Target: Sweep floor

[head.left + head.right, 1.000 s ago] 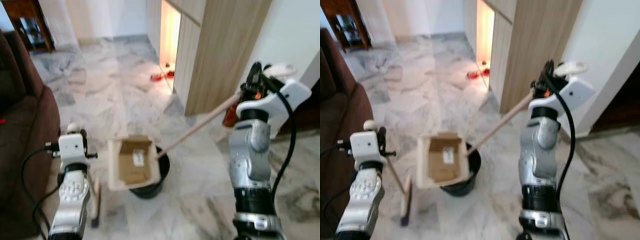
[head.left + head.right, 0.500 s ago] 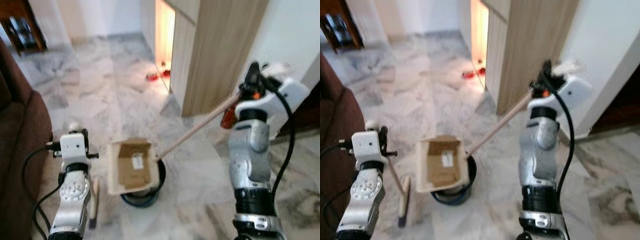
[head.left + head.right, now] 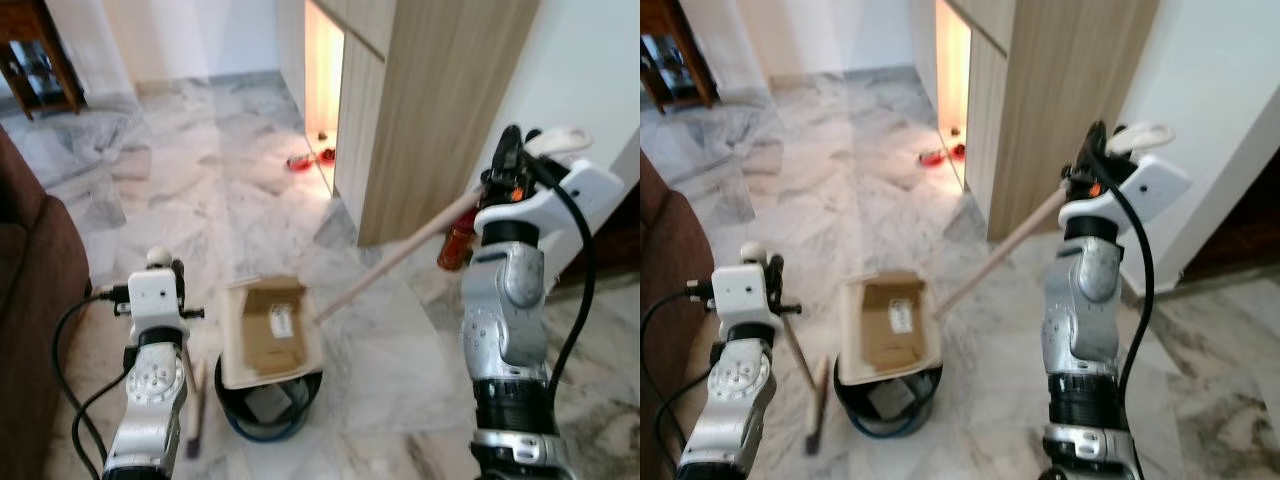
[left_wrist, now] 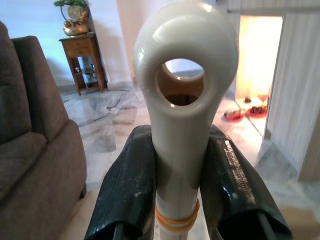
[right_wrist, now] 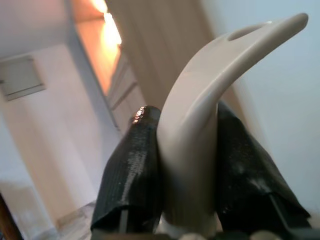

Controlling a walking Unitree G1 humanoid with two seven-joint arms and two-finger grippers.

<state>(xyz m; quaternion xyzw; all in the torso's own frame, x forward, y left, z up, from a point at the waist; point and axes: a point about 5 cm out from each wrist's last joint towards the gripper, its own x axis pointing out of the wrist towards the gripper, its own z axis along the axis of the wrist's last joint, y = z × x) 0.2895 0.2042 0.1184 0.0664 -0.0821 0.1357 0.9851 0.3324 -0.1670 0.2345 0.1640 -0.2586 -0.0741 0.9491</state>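
Observation:
A beige dustpan (image 3: 270, 330) holding a piece of cardboard hangs tilted over a black bin (image 3: 265, 412) on the marble floor. Its long wooden handle (image 3: 400, 255) runs up to my right gripper (image 3: 505, 165), raised at the right. In the right wrist view the black fingers (image 5: 135, 170) are shut on the handle's curved cream end (image 5: 195, 135). My left gripper (image 3: 160, 272) is low at the left, shut on the cream ring-topped broom handle (image 4: 182, 115). The broom head (image 3: 195, 410) rests on the floor beside the bin.
A brown sofa (image 3: 30, 290) stands at the left. A tall wooden cabinet (image 3: 430, 100) rises behind the dustpan, with a lit gap and red items (image 3: 300, 160) on the floor beside it. An orange bottle (image 3: 455, 245) stands by the cabinet's foot. A dark side table (image 3: 35, 60) stands far back.
The whole view has shifted, so the sofa takes up less of the left side. More of the bin's inside now shows below the dustpan. Both grippers keep their hold.

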